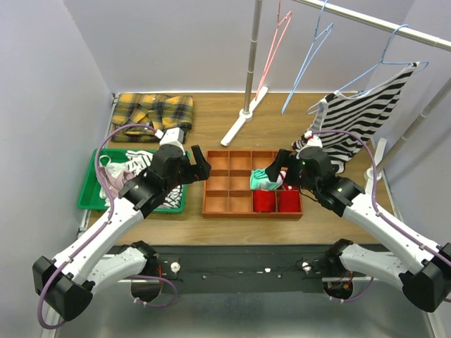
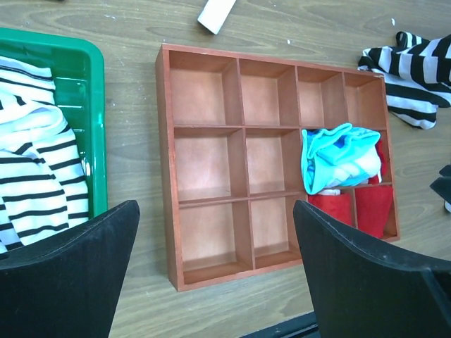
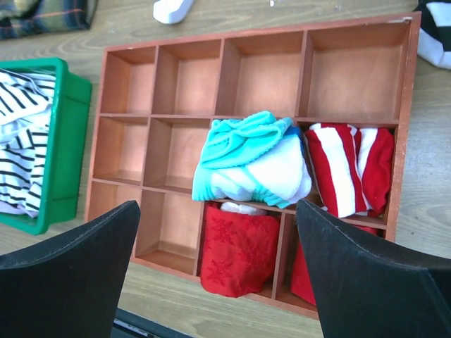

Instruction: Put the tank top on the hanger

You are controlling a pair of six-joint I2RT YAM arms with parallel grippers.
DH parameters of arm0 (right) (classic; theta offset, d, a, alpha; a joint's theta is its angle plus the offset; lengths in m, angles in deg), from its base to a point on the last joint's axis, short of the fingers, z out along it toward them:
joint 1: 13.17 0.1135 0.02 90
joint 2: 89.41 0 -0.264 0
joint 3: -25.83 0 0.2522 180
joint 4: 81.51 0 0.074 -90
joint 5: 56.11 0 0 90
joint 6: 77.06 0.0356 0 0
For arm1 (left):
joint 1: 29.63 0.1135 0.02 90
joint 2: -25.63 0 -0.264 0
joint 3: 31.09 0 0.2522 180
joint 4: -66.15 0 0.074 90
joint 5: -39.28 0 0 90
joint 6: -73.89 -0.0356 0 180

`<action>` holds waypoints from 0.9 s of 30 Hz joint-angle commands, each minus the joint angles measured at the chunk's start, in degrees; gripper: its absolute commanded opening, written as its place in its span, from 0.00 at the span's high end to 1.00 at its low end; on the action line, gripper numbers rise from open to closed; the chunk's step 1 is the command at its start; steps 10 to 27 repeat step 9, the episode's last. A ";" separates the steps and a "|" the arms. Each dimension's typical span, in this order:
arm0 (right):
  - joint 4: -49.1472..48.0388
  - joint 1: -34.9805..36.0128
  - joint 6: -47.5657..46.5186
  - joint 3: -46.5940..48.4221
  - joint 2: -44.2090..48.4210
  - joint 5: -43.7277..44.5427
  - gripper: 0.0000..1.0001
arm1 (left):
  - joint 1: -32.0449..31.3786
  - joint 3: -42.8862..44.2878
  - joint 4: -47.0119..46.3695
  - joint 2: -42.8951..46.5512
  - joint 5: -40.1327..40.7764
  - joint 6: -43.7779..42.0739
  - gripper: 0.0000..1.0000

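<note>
The black-and-white zebra-striped tank top [image 1: 366, 116] hangs on the pale lavender-blue hanger [image 1: 390, 58], which is hooked on the rail at the right. Its lower end rests on the table behind my right arm. That end also shows in the left wrist view [image 2: 416, 70], and a corner of it shows in the right wrist view [image 3: 437, 39]. My left gripper [image 1: 203, 163] [image 2: 215, 211] is open and empty at the left edge of the wooden organiser. My right gripper [image 1: 276, 169] [image 3: 217, 208] is open and empty over the organiser's right side.
A brown compartment organiser [image 1: 218, 184] holds a teal-and-white cloth [image 1: 262, 179] and red cloths [image 1: 276, 201]. A green tray [image 1: 90, 191] with a thin-striped white cloth [image 1: 134, 169] sits at the left. A yellow plaid shirt [image 1: 151, 113] lies behind it. Pink [image 1: 276, 39] and sky-blue [image 1: 310, 53] hangers hang from the rail. The rack's pole and foot [image 1: 246, 105] stand at mid-back.
</note>
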 commanded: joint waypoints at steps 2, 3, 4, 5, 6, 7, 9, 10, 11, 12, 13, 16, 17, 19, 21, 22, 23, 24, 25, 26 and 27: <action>3.13 0.31 -0.90 2.71 1.79 1.45 0.00 | -0.20 0.21 0.83 2.41 -0.99 -1.23 0.01; 3.40 0.31 -0.99 2.80 2.06 2.06 0.00 | -0.20 0.21 0.75 2.32 -1.08 -1.49 0.01; 3.40 0.31 -1.16 2.63 2.23 2.24 0.00 | -0.20 0.21 0.48 2.32 -1.42 -1.67 0.01; 3.40 0.23 -1.34 2.37 2.41 2.51 0.00 | -0.20 0.38 0.57 1.97 -1.78 -1.93 0.01; 3.31 0.31 -1.34 2.28 2.85 2.68 0.00 | -0.20 0.47 0.31 1.79 -2.13 -2.11 0.01; 3.14 0.23 -1.34 2.19 2.94 2.68 0.00 | -0.20 0.38 -0.04 1.62 -2.57 -2.46 0.01; 3.05 0.31 -1.25 2.19 3.02 2.51 0.00 | -0.54 0.21 -0.31 1.53 -2.66 -2.55 0.01; 3.05 0.31 -1.25 2.19 3.02 2.51 0.00 | -0.54 0.21 -0.31 1.53 -2.66 -2.55 0.01; 3.05 0.31 -1.25 2.19 3.02 2.51 0.00 | -0.54 0.21 -0.31 1.53 -2.66 -2.55 0.01; 3.05 0.31 -1.25 2.19 3.02 2.51 0.00 | -0.54 0.21 -0.31 1.53 -2.66 -2.55 0.01; 3.05 0.31 -1.25 2.19 3.02 2.51 0.00 | -0.54 0.21 -0.31 1.53 -2.66 -2.55 0.01; 3.05 0.31 -1.25 2.19 3.02 2.51 0.00 | -0.54 0.21 -0.31 1.53 -2.66 -2.55 0.01; 3.05 0.31 -1.25 2.19 3.02 2.51 0.00 | -0.54 0.21 -0.31 1.53 -2.66 -2.55 0.01; 3.05 0.31 -1.25 2.19 3.02 2.51 0.00 | -0.54 0.21 -0.31 1.53 -2.66 -2.55 0.01; 3.05 0.31 -1.25 2.19 3.02 2.51 0.00 | -0.54 0.21 -0.31 1.53 -2.66 -2.55 0.01; 3.05 0.31 -1.25 2.19 3.02 2.51 0.00 | -0.54 0.21 -0.31 1.53 -2.66 -2.55 0.01; 3.05 0.31 -1.25 2.19 3.02 2.51 0.00 | -0.54 0.21 -0.31 1.53 -2.66 -2.55 0.01; 3.05 0.31 -1.25 2.19 3.02 2.51 0.00 | -0.54 0.21 -0.31 1.53 -2.66 -2.55 0.01; 3.05 0.31 -1.25 2.19 3.02 2.51 0.00 | -0.54 0.21 -0.31 1.53 -2.66 -2.55 0.01; 3.05 0.31 -1.25 2.19 3.02 2.51 0.00 | -0.54 0.21 -0.31 1.53 -2.66 -2.55 0.01; 3.05 0.31 -1.25 2.19 3.02 2.51 0.00 | -0.54 0.21 -0.31 1.53 -2.66 -2.55 0.01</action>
